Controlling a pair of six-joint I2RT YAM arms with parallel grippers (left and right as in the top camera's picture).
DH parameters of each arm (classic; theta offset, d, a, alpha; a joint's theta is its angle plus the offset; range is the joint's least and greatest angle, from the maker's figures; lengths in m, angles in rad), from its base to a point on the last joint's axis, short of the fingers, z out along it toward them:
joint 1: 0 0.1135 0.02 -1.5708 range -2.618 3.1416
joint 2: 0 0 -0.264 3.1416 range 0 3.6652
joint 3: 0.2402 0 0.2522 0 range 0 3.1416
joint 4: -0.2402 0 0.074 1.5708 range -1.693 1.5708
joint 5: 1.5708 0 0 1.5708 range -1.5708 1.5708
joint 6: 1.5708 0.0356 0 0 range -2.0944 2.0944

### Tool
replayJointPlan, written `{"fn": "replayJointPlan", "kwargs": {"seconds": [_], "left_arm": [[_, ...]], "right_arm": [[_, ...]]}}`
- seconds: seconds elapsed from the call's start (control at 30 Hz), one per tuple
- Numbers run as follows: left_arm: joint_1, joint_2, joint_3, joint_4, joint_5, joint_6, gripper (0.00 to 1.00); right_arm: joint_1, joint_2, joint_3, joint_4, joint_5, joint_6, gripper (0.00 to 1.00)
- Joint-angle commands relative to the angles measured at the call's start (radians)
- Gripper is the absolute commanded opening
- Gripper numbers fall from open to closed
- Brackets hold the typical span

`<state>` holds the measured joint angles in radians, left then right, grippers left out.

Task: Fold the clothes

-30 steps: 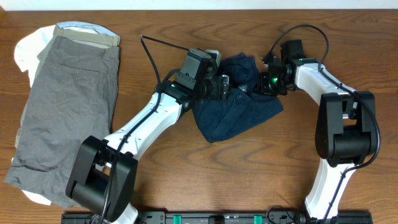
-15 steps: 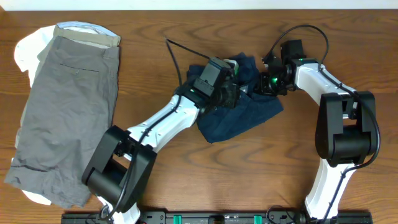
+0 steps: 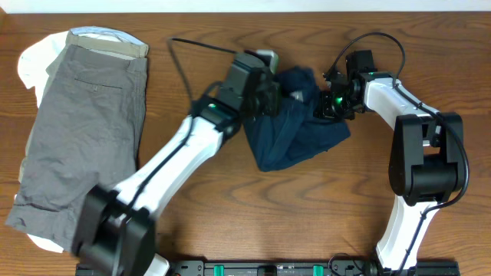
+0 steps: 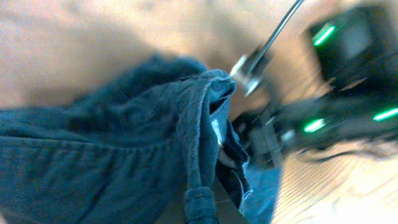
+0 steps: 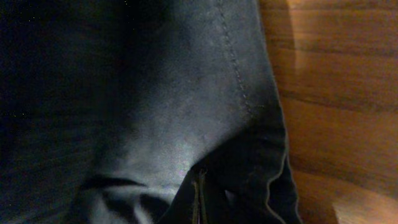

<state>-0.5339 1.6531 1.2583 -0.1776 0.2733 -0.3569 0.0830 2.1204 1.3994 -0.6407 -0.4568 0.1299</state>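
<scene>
The clothes, a pair of dark navy shorts [image 3: 295,130], lie crumpled at the table's middle. My left gripper [image 3: 275,92] sits at their upper left edge. In the left wrist view it [image 4: 202,202] is shut on a bunched seam of the navy fabric [image 4: 124,155], which rises in folds in front of it. My right gripper [image 3: 328,106] is at the shorts' upper right edge. In the right wrist view its fingers [image 5: 198,190] are pressed together in the dark cloth [image 5: 155,99], which fills most of the frame.
Grey shorts [image 3: 80,138] lie flat at the far left over a white garment [image 3: 31,61] and a tan one [image 3: 107,42]. The right arm's green lights [image 4: 323,121] show close ahead of the left wrist camera. Bare wood [image 5: 336,93] borders the cloth.
My left arm stayed near the shorts' upper left edge and rose a little. Its gripper went from open to shut on the fabric's edge. The right arm stayed in place.
</scene>
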Motion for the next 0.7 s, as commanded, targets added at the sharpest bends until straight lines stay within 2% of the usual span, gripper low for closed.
{"fn": "replayJointPlan", "kwargs": {"seconds": [0.0, 0.13, 0.43, 0.67], "left_arm": [[0.020, -0.076, 0.042, -0.005, -0.005, -0.012, 0.06], [0.040, -0.111, 0.042, -0.047, 0.000, -0.011, 0.06], [0.154, -0.126, 0.042, -0.257, 0.014, 0.017, 0.06], [0.273, -0.127, 0.042, -0.343, 0.131, 0.096, 0.06]], "right_arm": [[0.003, 0.020, -0.006, -0.015, 0.004, 0.024, 0.01], [0.010, 0.020, -0.006, -0.018, -0.018, 0.034, 0.01], [0.066, 0.020, -0.006, -0.018, -0.050, 0.058, 0.01], [0.103, 0.020, -0.006, 0.017, -0.167, 0.060, 0.01]]}}
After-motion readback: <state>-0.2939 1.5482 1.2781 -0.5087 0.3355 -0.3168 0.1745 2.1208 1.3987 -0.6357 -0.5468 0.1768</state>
